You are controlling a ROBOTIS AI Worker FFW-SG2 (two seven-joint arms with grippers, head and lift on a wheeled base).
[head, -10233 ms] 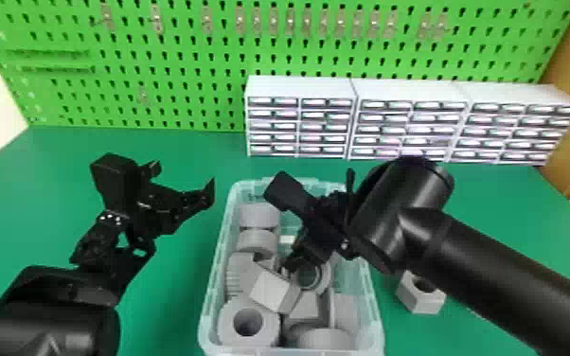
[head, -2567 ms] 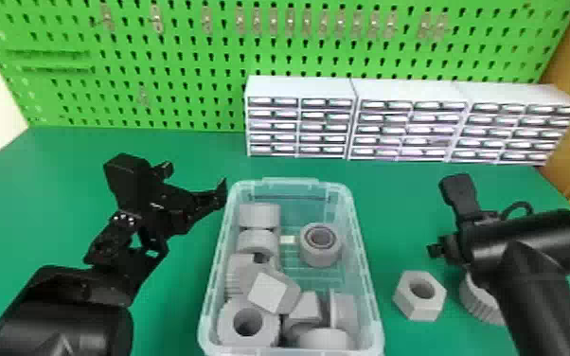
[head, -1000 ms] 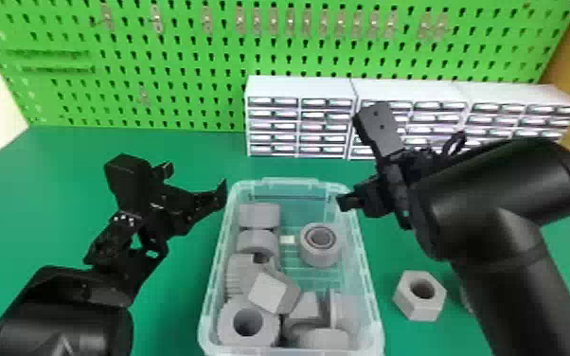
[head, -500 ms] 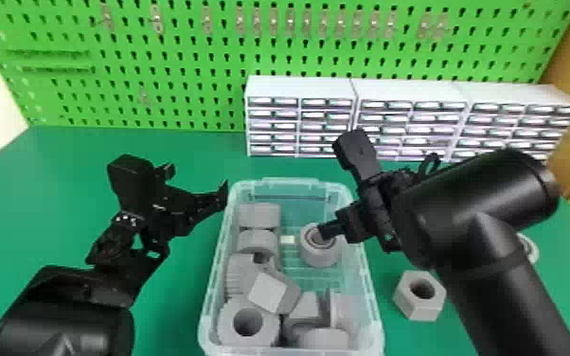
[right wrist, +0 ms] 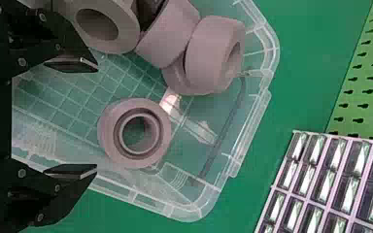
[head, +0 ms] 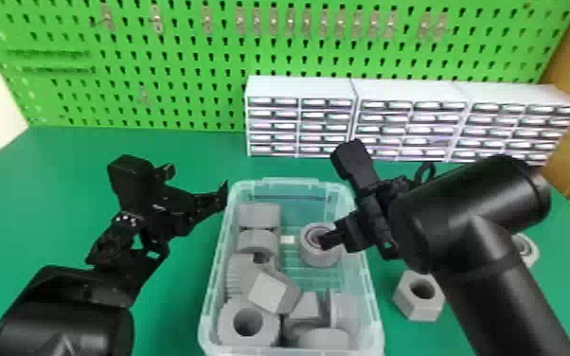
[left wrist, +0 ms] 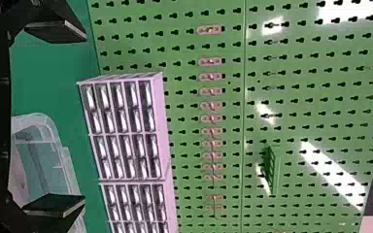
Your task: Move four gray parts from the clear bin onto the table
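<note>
Left spread wide, right half open: left gripper (head: 197, 181) parked mid-left, right gripper (head: 329, 240) near center over gray ringed cylinder (head: 316, 258) in clear bin (head: 374, 310). Gray hex nut (head: 412, 308) lower right.

Green worktop (head: 71, 151). On it: clear bin (head: 290, 182); right of bin, gray hexagonal part (head: 416, 310), holed, and farther right a round gray part (head: 533, 251), partly hidden. White drawer units (head: 300, 87) side by side at back.
</note>
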